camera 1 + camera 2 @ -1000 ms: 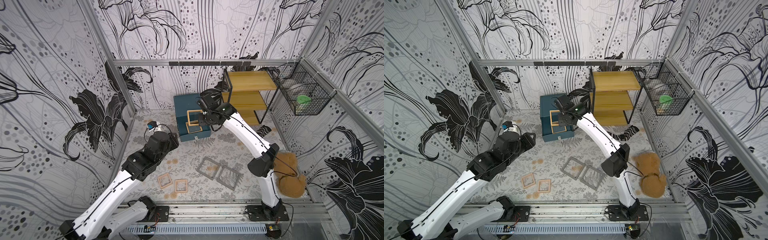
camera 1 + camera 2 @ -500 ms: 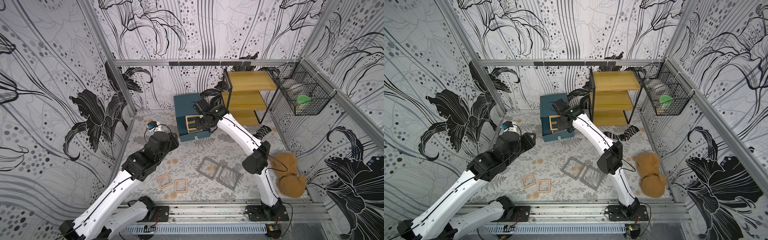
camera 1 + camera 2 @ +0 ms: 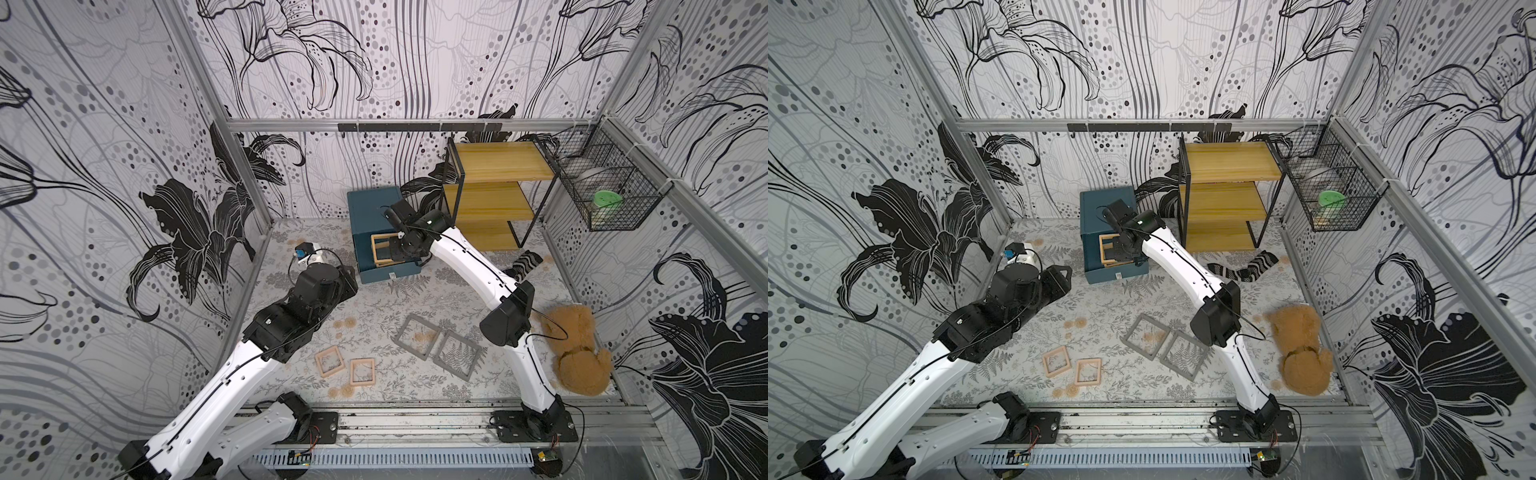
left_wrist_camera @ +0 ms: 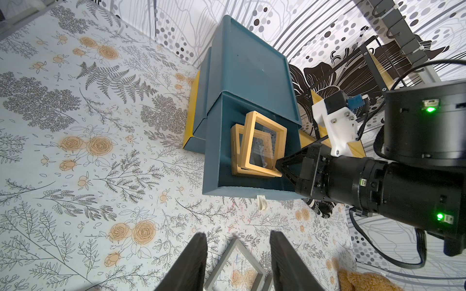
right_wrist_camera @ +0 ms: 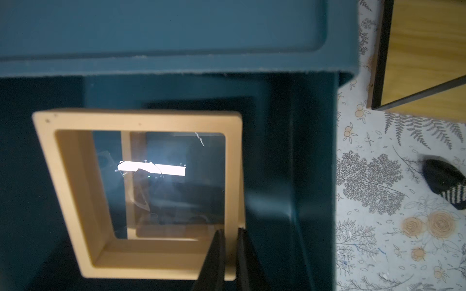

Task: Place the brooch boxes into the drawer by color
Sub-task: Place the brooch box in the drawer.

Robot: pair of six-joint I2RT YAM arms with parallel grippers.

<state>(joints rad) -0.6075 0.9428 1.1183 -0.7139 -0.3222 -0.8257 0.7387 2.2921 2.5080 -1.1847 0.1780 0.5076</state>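
Floral-print tabletop [image 3: 374, 303] carries the teal drawer chest [image 3: 374, 203], its top drawer [image 4: 216, 161] pulled out. Inside lies one yellow brooch box [image 4: 236, 151]. A second yellow brooch box [image 5: 151, 262] is tilted over it, its edge pinched by the right gripper [image 5: 229, 230]. Nearer the arm bases lie two grey brooch boxes [image 3: 417, 342] [image 3: 457, 360] and two pinkish-tan brooch boxes [image 3: 330, 361] [image 3: 362, 372]. The left gripper [image 4: 237, 234] hovers, jaws apart

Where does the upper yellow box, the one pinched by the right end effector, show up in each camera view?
Top view: upper yellow box inside the open blue drawer, near the back wall.
Top view: same spot in the drawer.
Left wrist: mid-picture, tilted over the other yellow box.
Right wrist: close up, large; right end effector pinches its rim.
Shared landmark: the blue drawer around it.
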